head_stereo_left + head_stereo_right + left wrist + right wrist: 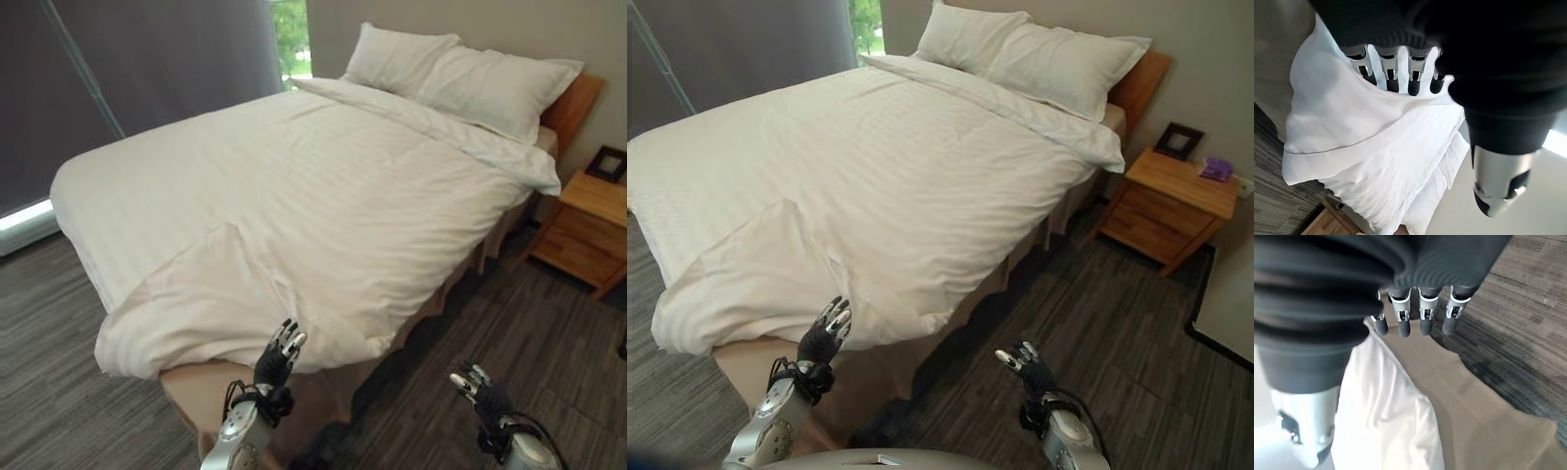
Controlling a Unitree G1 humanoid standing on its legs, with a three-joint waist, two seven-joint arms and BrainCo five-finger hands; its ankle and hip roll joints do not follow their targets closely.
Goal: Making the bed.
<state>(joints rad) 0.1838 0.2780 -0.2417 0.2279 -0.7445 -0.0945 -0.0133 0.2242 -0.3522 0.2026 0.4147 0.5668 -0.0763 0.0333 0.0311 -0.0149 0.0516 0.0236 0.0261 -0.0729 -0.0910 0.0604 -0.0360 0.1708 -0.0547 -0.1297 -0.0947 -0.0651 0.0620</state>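
Nearest the camera, the left hand [277, 360] is raised at the foot corner of the bed [211, 392], fingers [1390, 68] straight and side by side, pointing toward the folded-back corner of the white duvet [294, 196]; its wrist view shows the dark tips close above the cloth with nothing gripped, though whether they touch it cannot be told. The right hand [1024, 364] hangs over the grey striped carpet [509, 323] beside the bed, well apart from the duvet, its fingers [1425, 313] straight, slightly spread and holding nothing; its wrist view looks past them to the beige bed skirt [1469, 401] and a hanging edge of white cloth.

At the near corner the duvet is turned over on itself in a rumpled fold, leaving the beige base bare beneath it. Beyond the fold the duvet lies smooth across the mattress up to a turned-down band near the head. Two white pillows [460, 78] lean side by side against the wooden headboard [573, 108]. To the robot's right of the head stands a wooden nightstand [1171, 206] carrying a dark picture frame [1179, 140] and a small purple object [1216, 168]. Behind the far side of the bed hangs a dark grey curtain [147, 59], with a strip of window [291, 39] showing green at its edge
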